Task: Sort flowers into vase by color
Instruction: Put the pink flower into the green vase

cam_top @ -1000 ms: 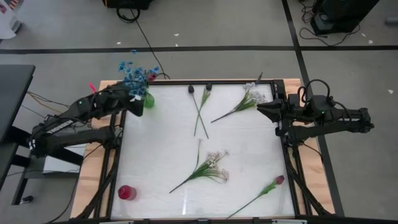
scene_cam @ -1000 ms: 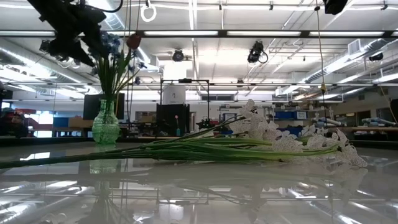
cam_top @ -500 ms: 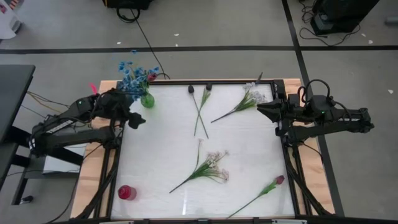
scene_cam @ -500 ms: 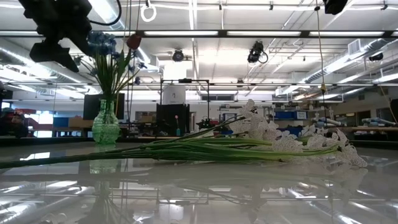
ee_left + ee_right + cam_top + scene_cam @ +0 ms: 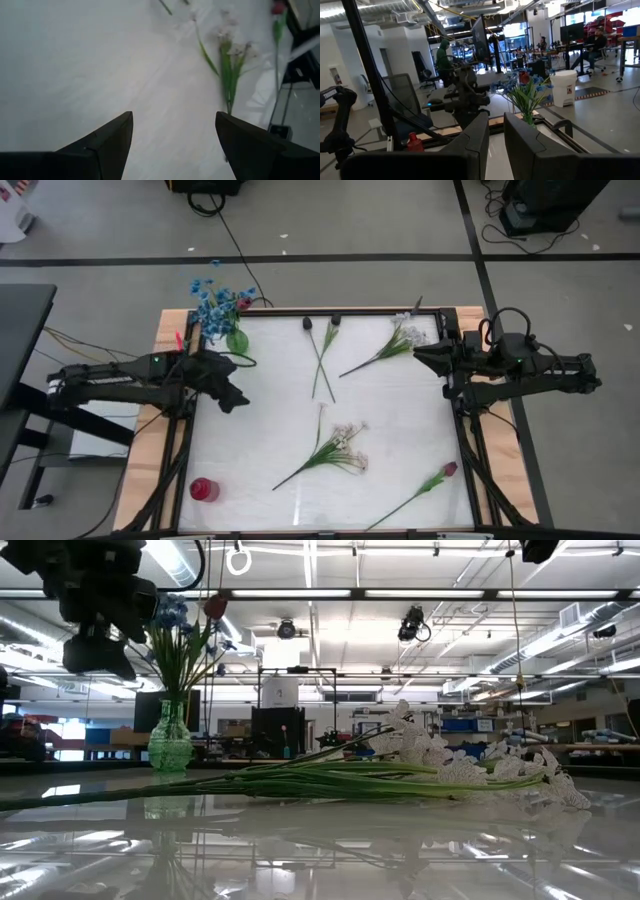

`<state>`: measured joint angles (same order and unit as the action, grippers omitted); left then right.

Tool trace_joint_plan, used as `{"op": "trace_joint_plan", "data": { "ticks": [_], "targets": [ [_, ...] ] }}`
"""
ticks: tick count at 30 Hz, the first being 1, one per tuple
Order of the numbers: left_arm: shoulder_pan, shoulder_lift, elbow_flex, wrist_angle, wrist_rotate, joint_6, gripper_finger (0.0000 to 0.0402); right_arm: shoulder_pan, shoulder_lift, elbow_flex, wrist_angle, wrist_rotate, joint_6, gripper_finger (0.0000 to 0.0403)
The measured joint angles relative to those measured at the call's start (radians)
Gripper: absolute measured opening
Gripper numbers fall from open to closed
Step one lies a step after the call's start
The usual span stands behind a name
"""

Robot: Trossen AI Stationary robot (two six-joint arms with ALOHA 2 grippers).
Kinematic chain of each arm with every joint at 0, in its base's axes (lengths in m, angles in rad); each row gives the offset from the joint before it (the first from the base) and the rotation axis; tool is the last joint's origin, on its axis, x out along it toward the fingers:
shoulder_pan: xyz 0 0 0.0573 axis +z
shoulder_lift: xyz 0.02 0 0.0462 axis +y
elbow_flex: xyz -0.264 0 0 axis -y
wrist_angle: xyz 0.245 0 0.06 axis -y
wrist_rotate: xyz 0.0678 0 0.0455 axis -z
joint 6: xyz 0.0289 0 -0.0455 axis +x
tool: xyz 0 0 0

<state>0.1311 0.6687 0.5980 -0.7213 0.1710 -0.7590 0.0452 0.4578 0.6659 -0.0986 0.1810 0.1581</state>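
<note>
We see the left gripper (image 5: 235, 402) stretched low over the table's (image 5: 390, 420) left part near the green vase (image 5: 238, 340), its fingers (image 5: 107, 142) spread and holding nothing, while the right gripper (image 5: 420, 356) waits at the right edge, fingers a narrow gap apart and empty. Blue blossoms (image 5: 210, 300) and one red bud stand in that vase; white sprays (image 5: 345, 445), dark buds (image 5: 320, 325) and a pink tulip (image 5: 448, 470) lie on the table. A red vase (image 5: 204, 490) stands at the near left corner.

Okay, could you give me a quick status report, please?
Left gripper open, empty, beside green vase. Right gripper parked at table's edge. White spray loose mid-table. Nothing blocking.
</note>
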Motion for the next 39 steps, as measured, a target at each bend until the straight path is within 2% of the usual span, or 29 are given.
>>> {"op": "trace_joint_plan", "data": {
  "ticks": [10, 18, 20, 24, 27, 34, 39],
  "targets": [
    [-0.093, 0.115, -0.017, 0.206, -0.037, 0.134, 0.0288, 0.000, 0.000, 0.000, 0.000, 0.000, 0.000, 0.0070],
    [-0.114, 0.240, -0.017, 0.439, -0.037, 0.092, 0.0288, 0.000, 0.000, 0.000, 0.005, 0.000, 0.000, 0.0070],
    [-0.114, 0.266, -0.017, 0.497, -0.037, 0.077, 0.0288, 0.000, 0.009, 0.000, 0.067, 0.015, 0.023, 0.0070],
    [-0.114, 0.319, -0.017, 0.567, -0.037, 0.078, 0.0288, 0.000, 0.049, 0.000, 0.268, 0.043, 0.298, 0.0070],
    [-0.114, 0.360, -0.016, 0.612, -0.036, 0.053, 0.0288, 0.000, 0.077, 0.000, 0.394, 0.063, 0.384, 0.0070],
    [-0.118, 0.412, -0.016, 0.659, -0.036, -0.007, 0.0288, -0.001, 0.091, 0.000, 0.576, 0.069, 0.387, 0.0070],
    [-0.119, 0.411, -0.016, 0.657, -0.035, -0.008, 0.0288, -0.002, 0.102, 0.000, 0.583, 0.048, 0.346, 0.0070]
  ]
}}
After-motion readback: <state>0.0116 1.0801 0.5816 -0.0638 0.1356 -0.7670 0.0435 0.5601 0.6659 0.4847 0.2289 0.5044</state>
